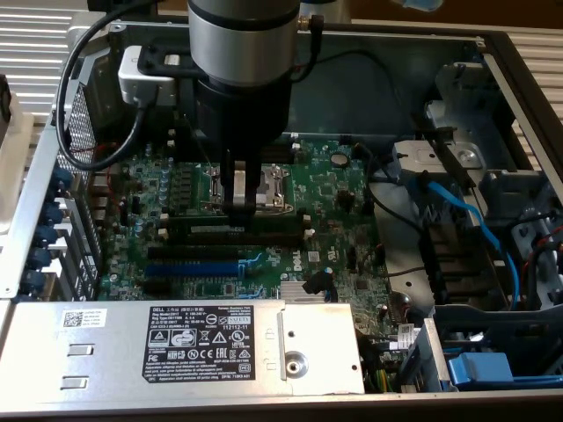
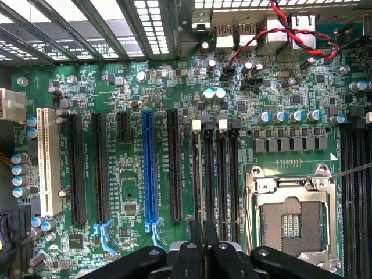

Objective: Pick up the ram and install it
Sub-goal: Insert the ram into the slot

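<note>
- The arm is reaching straight down into the open computer case, with the hand [image 1: 239,204] hanging over the green board [image 1: 343,220], just near of the processor socket [image 1: 264,185].
- The ram [image 1: 255,227] is standing on edge in line with the black memory slots [image 1: 229,239], at the near side of that row, away from the socket. Its white label is facing the exterior view.
- Key relation: the ram is sitting directly under the hand, not off to either side. Its long axis is running from the exterior view's left to its right, parallel to the slots and to the blue slot [image 1: 189,268] nearer the camera.
- In the wrist view the ram [image 2: 197,174] is showing as a thin edge running straight out from between the fingers [image 2: 196,238].
- The hand [image 2: 203,235] is looking drawn together, pinching the stick's top edge about mid-length.
- Judgement: whether the stick is fully seated cannot be told; the white end clip [image 2: 196,124] is giving no clear reading.
</note>
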`<state>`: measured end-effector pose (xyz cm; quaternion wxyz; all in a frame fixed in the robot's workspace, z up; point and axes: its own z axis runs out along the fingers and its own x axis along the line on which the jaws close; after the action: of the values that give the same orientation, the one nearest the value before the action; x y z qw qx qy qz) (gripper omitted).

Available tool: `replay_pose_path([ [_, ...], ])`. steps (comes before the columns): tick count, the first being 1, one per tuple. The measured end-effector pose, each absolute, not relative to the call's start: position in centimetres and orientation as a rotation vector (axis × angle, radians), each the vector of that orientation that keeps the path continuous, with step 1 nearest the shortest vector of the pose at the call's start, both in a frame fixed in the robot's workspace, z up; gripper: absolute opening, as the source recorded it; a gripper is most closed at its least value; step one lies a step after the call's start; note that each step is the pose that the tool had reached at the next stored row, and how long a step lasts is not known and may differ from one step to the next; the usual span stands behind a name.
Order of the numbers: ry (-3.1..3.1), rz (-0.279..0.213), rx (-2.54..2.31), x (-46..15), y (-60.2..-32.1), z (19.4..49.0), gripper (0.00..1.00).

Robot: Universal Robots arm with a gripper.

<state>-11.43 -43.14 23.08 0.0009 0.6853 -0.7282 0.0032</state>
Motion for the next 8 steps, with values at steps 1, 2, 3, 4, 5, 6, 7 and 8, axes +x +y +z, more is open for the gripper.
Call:
replay_pose_path([
  [1,-2.286,0.01,2.152,-11.43,-43.14,23.08,0.12],
  [2,-2.287,0.01,2.152,-11.44,-43.14,23.08,0.12],
  [3,-2.287,0.01,2.152,-11.44,-43.14,23.08,0.12],
  [4,-2.287,0.01,2.152,-11.47,-43.14,23.08,0.12],
  [5,-2.287,0.01,2.152,-11.5,-43.13,23.07,0.12],
  [6,-2.287,0.01,2.152,-11.53,-43.13,23.07,0.12],
  [7,-2.287,0.01,2.152,-11.55,-43.14,23.07,0.12],
  [8,-2.287,0.01,2.152,-11.55,-43.14,23.07,0.12],
])
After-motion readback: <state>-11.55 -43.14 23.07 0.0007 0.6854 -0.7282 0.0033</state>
